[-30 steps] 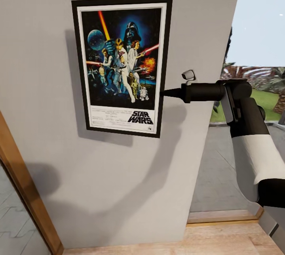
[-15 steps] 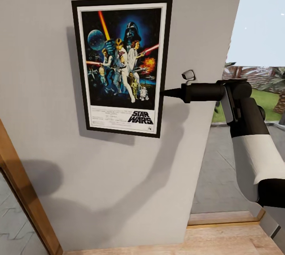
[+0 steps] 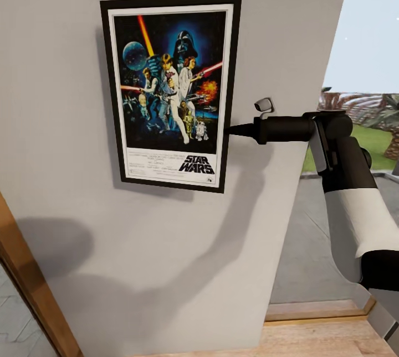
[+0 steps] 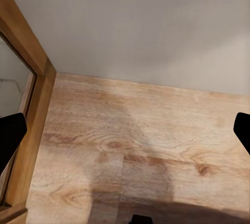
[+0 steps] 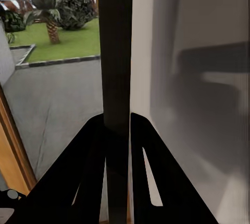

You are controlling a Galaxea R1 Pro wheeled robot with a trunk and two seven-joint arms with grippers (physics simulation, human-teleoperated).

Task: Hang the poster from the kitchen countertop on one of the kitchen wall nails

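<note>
The black-framed Star Wars poster (image 3: pixel 172 91) stands upright, a little way off the off-white wall (image 3: pixel 166 257), casting a thin shadow along its left and lower sides. My right gripper (image 3: pixel 229 130) reaches in from the right and is shut on the poster's right edge, low down. In the right wrist view that edge is a dark upright strip, the poster (image 5: pixel 115 52), pinched in my right gripper (image 5: pixel 119 127). My left gripper (image 4: pixel 125 133) hangs open over the wooden floor (image 4: pixel 135 146), holding nothing. The wall nails are hidden or too small to see, and the countertop is out of view.
A wooden door frame (image 3: pixel 27 290) slants up the lower left. The wall ends at a corner to the right, where a glazed opening (image 3: pixel 366 58) shows sky, palms and lawn. Wood flooring (image 3: pixel 332 340) runs along the foot of the wall.
The camera has moved: the wall's right corner has slid rightwards and the door frame has sunk lower left. The poster's shadow has narrowed. Poster and right arm keep their place in the picture.
</note>
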